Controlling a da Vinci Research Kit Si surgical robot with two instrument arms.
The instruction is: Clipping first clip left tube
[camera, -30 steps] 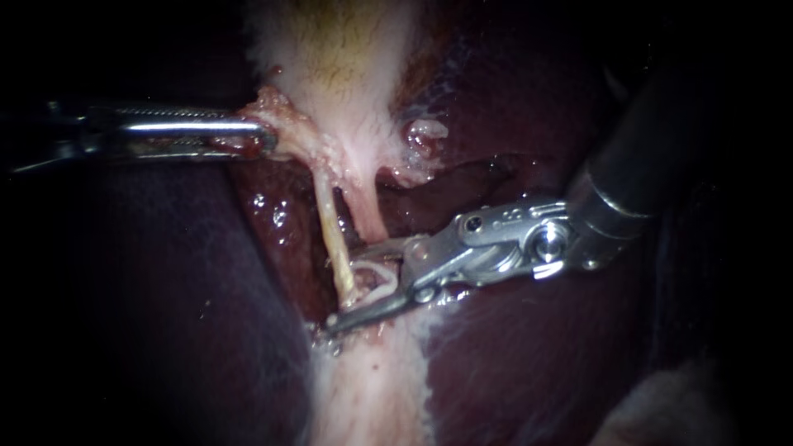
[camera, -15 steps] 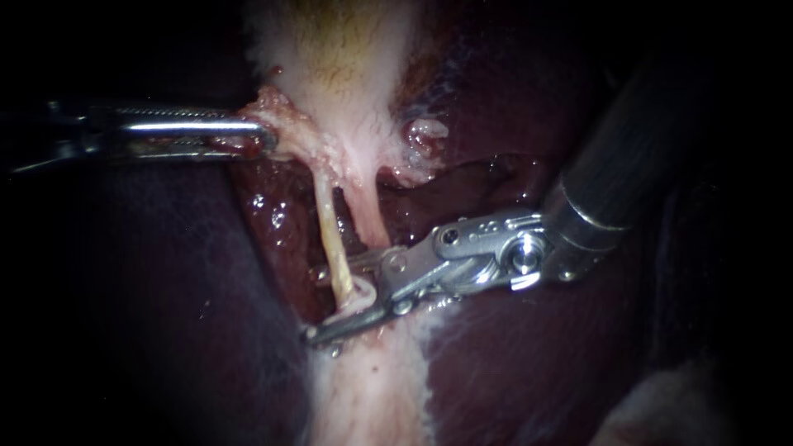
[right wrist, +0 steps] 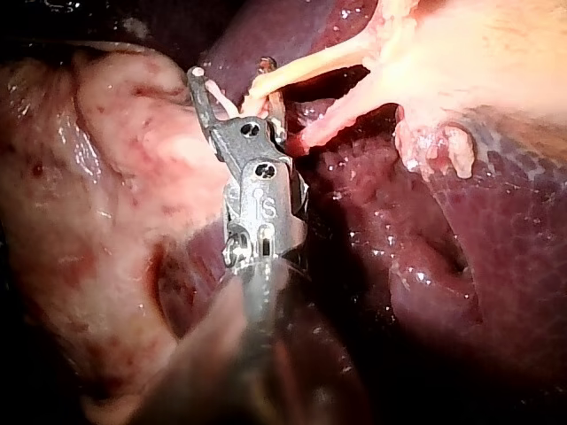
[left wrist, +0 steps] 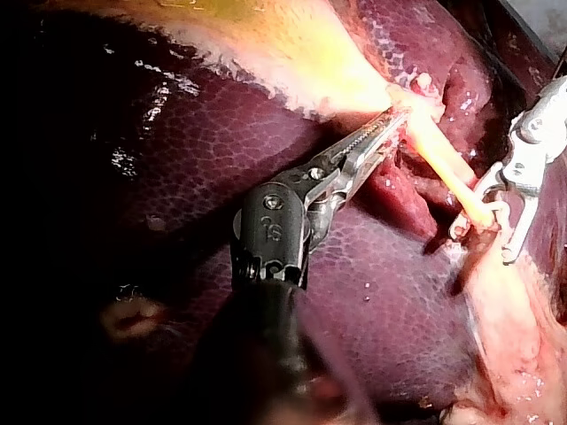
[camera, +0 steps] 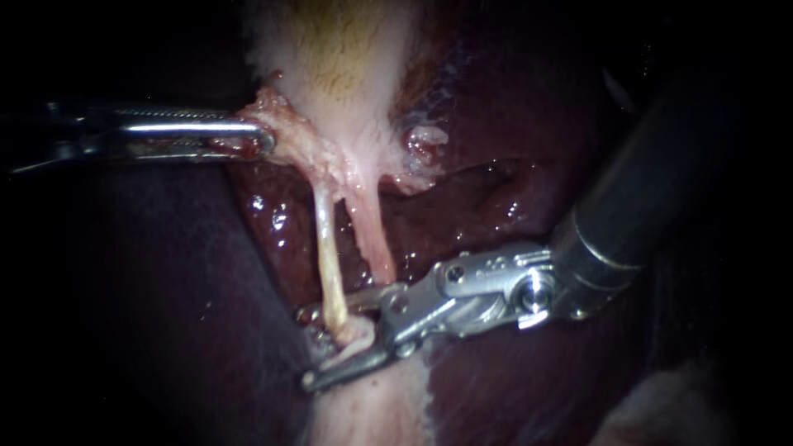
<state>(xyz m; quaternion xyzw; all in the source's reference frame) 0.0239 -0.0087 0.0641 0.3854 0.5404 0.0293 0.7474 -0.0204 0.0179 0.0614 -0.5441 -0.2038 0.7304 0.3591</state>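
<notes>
left instrument (camera: 258, 136) comes in from the upper left of the frame, its jaws clamped on the gallbladder (camera: 339, 49) at its lower left edge. from there two tubes run down over the liver (camera: 512, 372) at mid frame: the yellowish left tube (camera: 329, 256) and, just beside it, the pink right tube (camera: 372, 235). right instrument (camera: 311, 348) reaches in from the right. its jaws stand wide apart at lower centre, one on each side of the left tube's low end, not closed on it.

Dark surroundings (camera: 49, 372) (bright spotlit middle)
</notes>
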